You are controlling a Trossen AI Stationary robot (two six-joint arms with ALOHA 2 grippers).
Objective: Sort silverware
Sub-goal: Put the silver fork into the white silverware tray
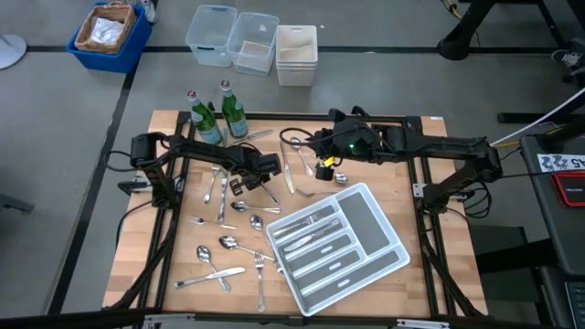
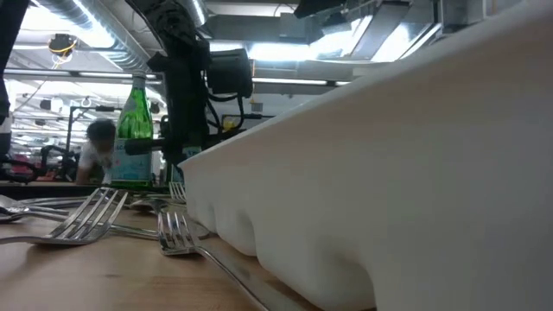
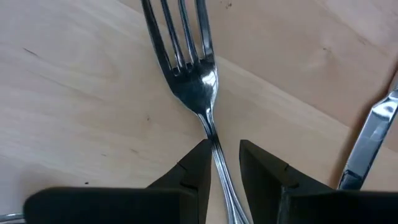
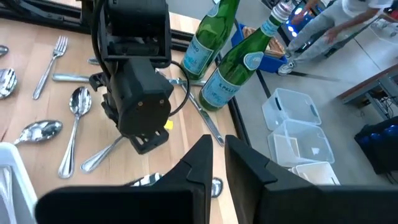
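**Left tool is over a fork, most of the silverware is loose beside the tray**

So your left tool [image 3: 222,163] is over a fork [image 3: 189,68] but hasn't gripped it yet. In the left wrist view the thin handle runs right between the two fingers [image 3: 194,171], which sit narrow around it, tines pointing away over bare wood. The fork is still lying on the wood. From above, that tool [image 1: 245,179] is just off the far-left corner of the white divided tray [image 1: 388,239].

The tray sits tilted on the worktop [image 1: 437,274] and already has a few pieces [image 1: 306,226] in its long slots. The rest of the silverware [image 1: 226,245] is scattered on the wood to the left of the tray: spoons, forks and a knife or two, none touching the tray as far as I can see. One more knife [image 3: 368,140] shows next to that fork in the left wrist view.

Your right tool [image 4: 217,157] hangs above the worktop just past the tray's far edge, fingers nearly together with only a slim gap and nothing between them.

Two green bottles [image 1: 218,114] stand upright at the worktop's far edge, well away from the tray. Clear and white bins [image 1: 253,43] sit on the floor beyond that.
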